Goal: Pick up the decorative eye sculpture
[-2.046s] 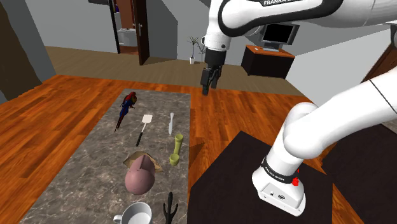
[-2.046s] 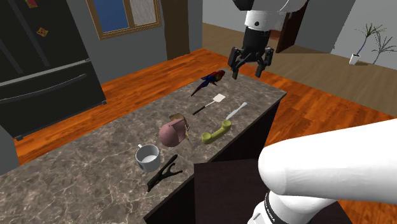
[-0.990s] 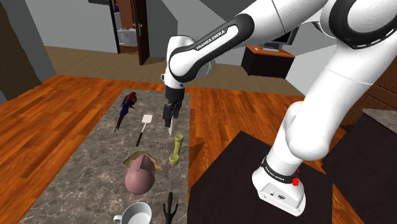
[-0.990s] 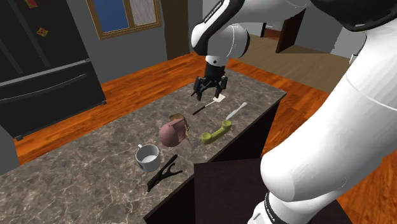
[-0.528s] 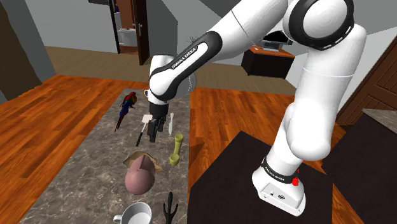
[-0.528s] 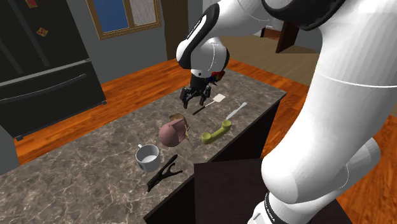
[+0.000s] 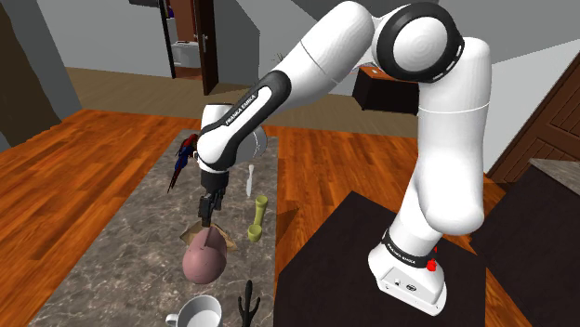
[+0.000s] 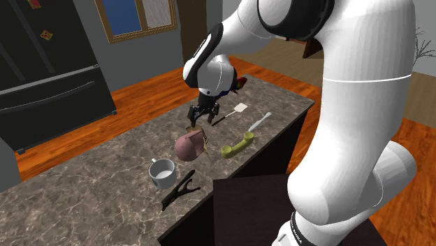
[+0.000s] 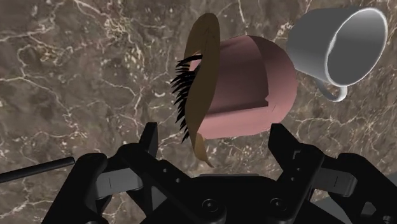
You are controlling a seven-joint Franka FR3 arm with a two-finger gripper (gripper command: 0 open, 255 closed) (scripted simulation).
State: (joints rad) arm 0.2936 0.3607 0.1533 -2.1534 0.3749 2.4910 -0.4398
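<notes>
The eye sculpture (image 7: 204,257) is a pink dome with a tan lid and black lashes, lying on the dark marble counter (image 7: 121,251). In the second exterior view the eye sculpture (image 8: 189,145) sits mid-counter. My gripper (image 7: 204,221) hangs open just above its far edge, pointing down. The second exterior view puts the gripper (image 8: 201,119) close over the lid end. In the wrist view the gripper (image 9: 215,137) has its fingers (image 9: 149,137) spread wide. The sculpture (image 9: 245,89) lies just beyond them, untouched.
A white mug (image 7: 195,314) stands close beside the sculpture, with a black branch-like figure (image 7: 247,305) next to it. A yellow-green handset (image 7: 257,218), a white toothbrush (image 7: 250,178), a spatula (image 8: 234,112) and a red-blue parrot (image 7: 186,153) lie farther along. The counter's edge runs down the shoulder view's middle.
The arm has swung down from high beyond the counter's far end, passed over the spatula, and brought the open gripper low over the eye sculpture. Nothing on the counter moved.
</notes>
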